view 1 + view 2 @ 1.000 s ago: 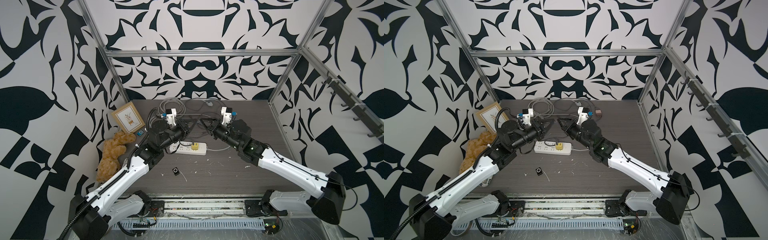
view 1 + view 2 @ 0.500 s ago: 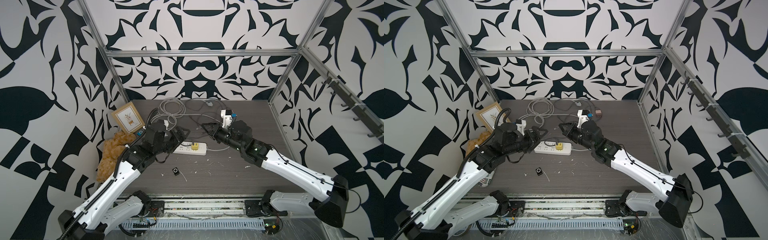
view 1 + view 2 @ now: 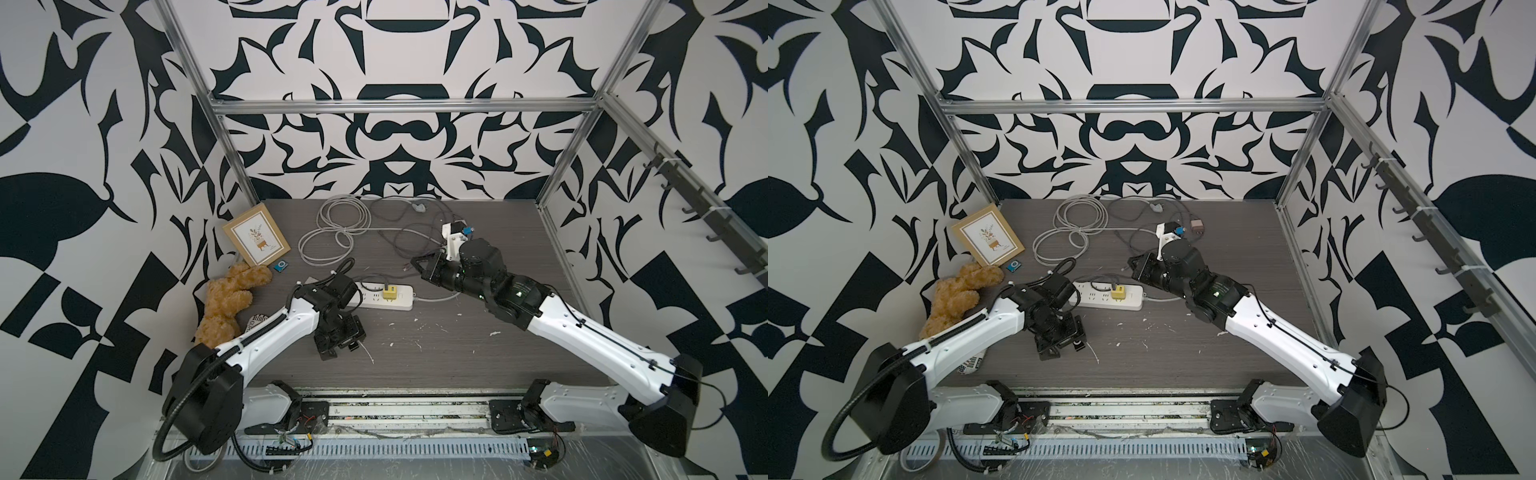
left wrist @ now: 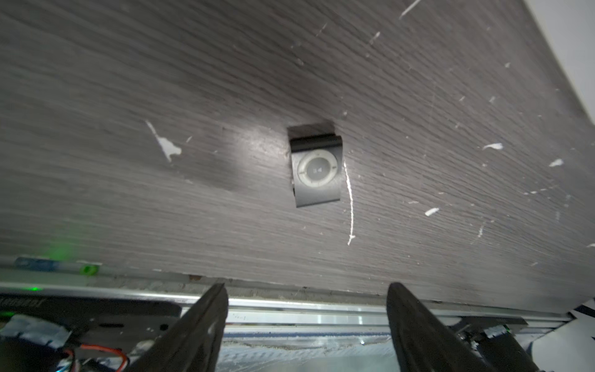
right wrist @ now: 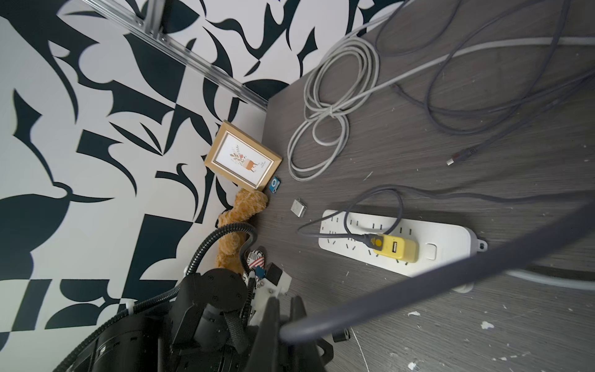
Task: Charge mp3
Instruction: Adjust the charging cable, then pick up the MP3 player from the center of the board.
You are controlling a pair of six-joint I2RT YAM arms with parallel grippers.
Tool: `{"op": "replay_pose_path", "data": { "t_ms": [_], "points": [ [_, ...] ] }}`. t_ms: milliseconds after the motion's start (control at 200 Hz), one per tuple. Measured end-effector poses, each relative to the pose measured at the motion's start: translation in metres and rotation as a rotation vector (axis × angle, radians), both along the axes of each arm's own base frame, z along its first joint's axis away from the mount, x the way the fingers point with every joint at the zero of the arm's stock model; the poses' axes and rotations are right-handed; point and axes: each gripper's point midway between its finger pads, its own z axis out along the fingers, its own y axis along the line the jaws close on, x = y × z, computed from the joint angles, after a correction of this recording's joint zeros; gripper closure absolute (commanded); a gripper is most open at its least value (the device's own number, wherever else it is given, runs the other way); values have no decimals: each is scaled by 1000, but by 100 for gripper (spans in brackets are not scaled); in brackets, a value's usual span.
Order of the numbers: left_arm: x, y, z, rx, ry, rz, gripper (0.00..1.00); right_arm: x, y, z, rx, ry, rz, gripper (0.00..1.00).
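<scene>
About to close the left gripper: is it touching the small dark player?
Apart. In the left wrist view the open fingers of the left gripper end short of the small dark player, with bare table between them.

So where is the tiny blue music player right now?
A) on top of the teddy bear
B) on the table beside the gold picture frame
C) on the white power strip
B: the blue mp3 lies on the table right beside the picture frame, near the teddy bear but not on it, and apart from the power strip.
</scene>
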Motion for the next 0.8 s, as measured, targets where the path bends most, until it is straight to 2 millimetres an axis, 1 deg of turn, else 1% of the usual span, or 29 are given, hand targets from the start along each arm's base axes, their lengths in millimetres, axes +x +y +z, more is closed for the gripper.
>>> {"op": "replay_pose_path", "data": {
  "t_ms": [70, 145, 300, 445, 635, 800],
  "points": [
    [5, -2, -8, 5, 11, 9, 25, 0, 2, -5, -8, 7, 9, 100],
    [12, -2, -13, 4, 12, 21, 28, -1, 3, -3, -4, 3, 17, 100],
    [19, 0, -24, 16, 30, 30, 34, -2, 5, 0, 10, -5, 28, 100],
    [25, -1, -33, 20, 34, 36, 38, -2, 5, -5, 12, -5, 31, 100],
    [32, -1, -37, 17, 23, 39, 43, -3, 5, -10, 8, 1, 33, 100],
    [34, -2, -44, 20, 29, 36, 46, -3, 5, -8, 14, -4, 33, 100]
  ]
}}
